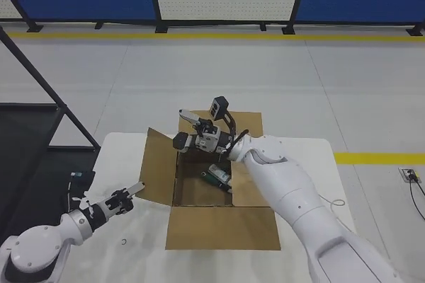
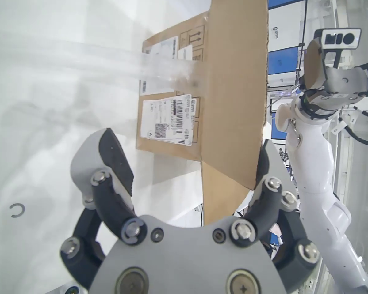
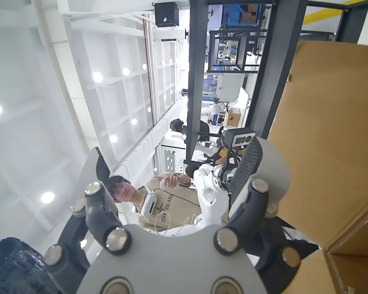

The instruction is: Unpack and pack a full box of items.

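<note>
Now the cardboard box [image 1: 222, 228] sits in the middle of the white counter [image 1: 127, 152] with all four flaps folded outward. Inside it, toward the robot's right, lies a green and dark packet [image 1: 218, 175] with a whitish-grey item right beside it; the rest of the box floor looks bare brown.

From the top view, the right pincer [image 1: 180, 129] hangs above the far left corner of the box opening, turned on its side and pointing to the robot's left. Its own wrist view shows the right pincer [image 3: 178, 148] with its fingers [image 3: 248, 160] spread apart and nothing between them, a cardboard flap [image 3: 325, 130] close beside one finger.

The left pincer [image 1: 132, 194] is low over the counter, just beside the outer edge of the left flap [image 1: 158, 166]. In the left wrist view, the left pincer [image 2: 185, 142] is spread wide and holds nothing, with the flap's corner close to one finger.

A small C-shaped ring [image 1: 122, 243] lies on the counter near the left arm.
</note>
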Tool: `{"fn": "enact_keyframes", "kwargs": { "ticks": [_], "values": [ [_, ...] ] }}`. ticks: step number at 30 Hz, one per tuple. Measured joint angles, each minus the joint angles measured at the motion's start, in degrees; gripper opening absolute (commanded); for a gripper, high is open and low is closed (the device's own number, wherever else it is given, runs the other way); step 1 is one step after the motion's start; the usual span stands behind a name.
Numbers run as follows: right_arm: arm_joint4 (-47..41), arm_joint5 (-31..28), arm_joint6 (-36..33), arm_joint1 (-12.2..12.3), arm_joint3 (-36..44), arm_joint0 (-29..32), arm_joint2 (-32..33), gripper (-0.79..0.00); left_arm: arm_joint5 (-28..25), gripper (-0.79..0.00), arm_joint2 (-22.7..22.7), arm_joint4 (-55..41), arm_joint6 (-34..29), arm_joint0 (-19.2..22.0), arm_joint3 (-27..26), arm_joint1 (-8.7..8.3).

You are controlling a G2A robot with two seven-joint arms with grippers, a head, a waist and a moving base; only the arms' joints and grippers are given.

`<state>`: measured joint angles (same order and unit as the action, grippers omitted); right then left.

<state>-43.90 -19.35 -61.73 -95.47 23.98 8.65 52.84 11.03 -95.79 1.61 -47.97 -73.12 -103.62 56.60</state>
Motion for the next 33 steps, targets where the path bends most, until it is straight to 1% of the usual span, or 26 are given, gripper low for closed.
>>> {"fn": "enact_keyframes", "kwargs": {
  "ticks": [5,9,14,19,24,33],
  "values": [
    [0.62,-0.7,-0.71,2.12,1.57,1.56,3.2,0.0,0.86,0.0,-0.34,0.54,0.06,-0.6,2.33,-0.21],
    [1.7,-1.03,-0.4,3.57,4.06,3.34,5.28,0.0,1.46,0.0,0.59,1.36,0.46,-0.19,4.11,-0.26],
    [3.65,-1.24,0.28,5.86,7.83,6.02,8.68,0.0,1.83,0.0,2.66,1.29,0.44,1.3,7.07,-0.2],
    [6.02,0.71,1.0,7.91,12.82,9.29,11.68,0.0,2.59,0.0,5.16,2.82,0.34,3.28,10.15,-0.17],
    [7.13,3.49,2.04,9.14,17.12,12.13,13.71,0.0,3.09,0.0,6.78,4.15,0.0,4.37,11.24,-0.2],
    [7.97,5.88,2.73,9.94,20.9,14.17,14.98,0.0,3.64,0.0,7.27,4.61,0.17,4.55,12.04,-0.35]
  ]
}}
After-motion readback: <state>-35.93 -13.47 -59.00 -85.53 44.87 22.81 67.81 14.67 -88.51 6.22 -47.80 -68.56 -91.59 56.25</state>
